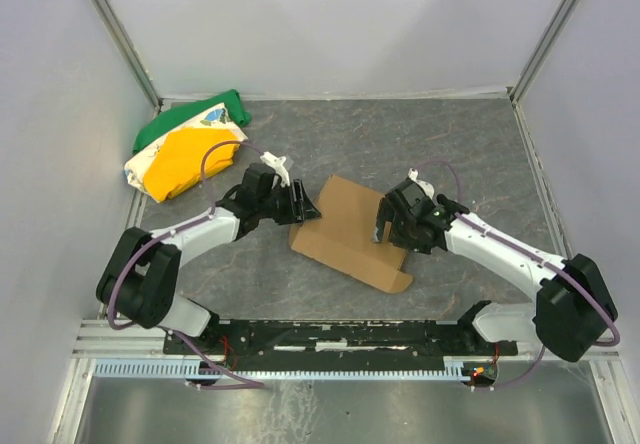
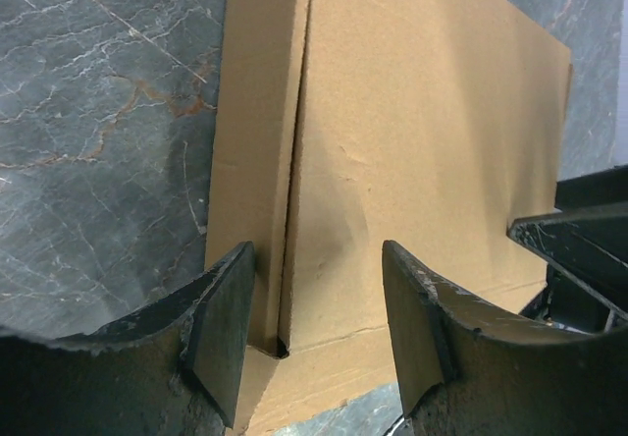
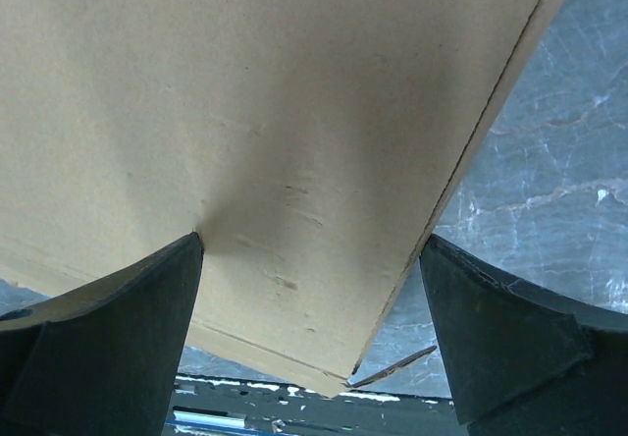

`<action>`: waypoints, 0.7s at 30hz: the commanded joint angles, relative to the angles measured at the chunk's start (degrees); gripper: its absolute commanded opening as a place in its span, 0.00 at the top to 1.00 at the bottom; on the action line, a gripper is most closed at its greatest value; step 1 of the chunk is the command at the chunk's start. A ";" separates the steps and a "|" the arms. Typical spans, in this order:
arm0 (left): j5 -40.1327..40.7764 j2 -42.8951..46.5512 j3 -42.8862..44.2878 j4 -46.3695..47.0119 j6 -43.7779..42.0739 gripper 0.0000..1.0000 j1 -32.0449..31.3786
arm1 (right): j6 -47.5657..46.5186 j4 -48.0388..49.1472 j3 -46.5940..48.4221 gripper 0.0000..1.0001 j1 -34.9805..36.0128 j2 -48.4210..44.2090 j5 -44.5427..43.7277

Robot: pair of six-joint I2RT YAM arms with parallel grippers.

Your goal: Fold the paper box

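The paper box (image 1: 345, 229) lies flattened in the middle of the table, a brown cardboard sheet with a side flap folded along its left edge (image 2: 257, 141). My left gripper (image 1: 305, 204) is at the box's left edge. In the left wrist view it (image 2: 319, 303) is open, its fingers (image 2: 221, 323) straddling the flap seam near a corner, with nothing pinched. My right gripper (image 1: 383, 226) is over the box's right edge. Seen from the right wrist, it (image 3: 314, 249) is wide open above the cardboard (image 3: 275, 112), its left fingertip (image 3: 186, 259) at the sheet's surface and the other over bare table.
A green, yellow and white cloth bundle (image 1: 185, 149) lies at the back left corner. Pale walls enclose the table on three sides. The arms' mounting rail (image 1: 330, 339) runs along the near edge. Grey marbled tabletop (image 1: 440, 134) shows around the box.
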State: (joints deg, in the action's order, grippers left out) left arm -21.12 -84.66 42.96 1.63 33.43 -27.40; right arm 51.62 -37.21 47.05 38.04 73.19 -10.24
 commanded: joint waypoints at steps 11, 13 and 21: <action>-2.57 4.19 -1.04 6.53 6.13 0.39 -1.56 | -12.77 5.43 17.85 0.00 -5.02 11.66 6.57; -0.94 4.41 -1.76 7.28 6.09 0.39 -1.62 | -14.52 5.10 20.80 0.00 -5.44 13.44 6.00; 14.36 14.05 -0.02 -1.14 0.79 0.31 -1.38 | -21.26 -0.32 25.46 0.00 -7.69 9.02 -4.31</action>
State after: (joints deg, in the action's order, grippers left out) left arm -13.13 -77.87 40.56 1.08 35.73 -28.21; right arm 34.65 -37.93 69.63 31.31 87.20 -10.37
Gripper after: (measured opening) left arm 0.675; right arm 0.997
